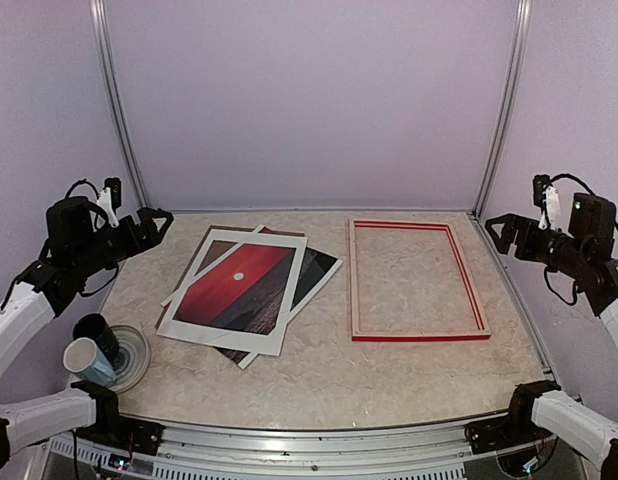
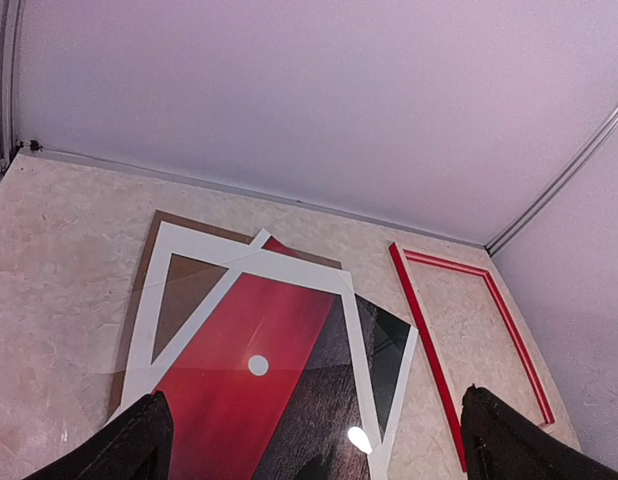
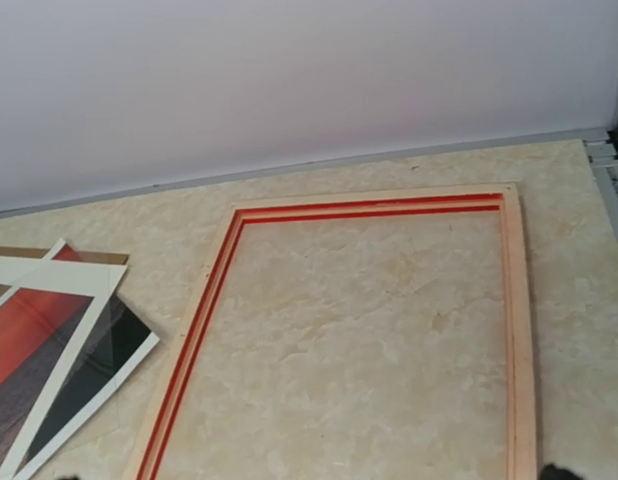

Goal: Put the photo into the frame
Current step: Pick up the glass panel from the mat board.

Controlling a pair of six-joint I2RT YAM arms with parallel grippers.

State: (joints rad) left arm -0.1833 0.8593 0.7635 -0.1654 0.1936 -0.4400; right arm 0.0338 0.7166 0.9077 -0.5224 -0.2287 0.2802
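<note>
An open white mat lies topmost over the red-and-dark sunset photo and brown cardboard board (image 2: 181, 290), left of the thin red-and-pale wooden frame (image 1: 420, 337) on the bench (image 1: 319, 385). The left hand (image 1: 157, 228) and right hand (image 1: 494, 236) hang wide and empty. Pinching the flat paper may drag the lower sheets along.

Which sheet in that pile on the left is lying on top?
The white mat with the open window; the red-and-dark sunset photo and brown cardboard stick out from under it.
</note>
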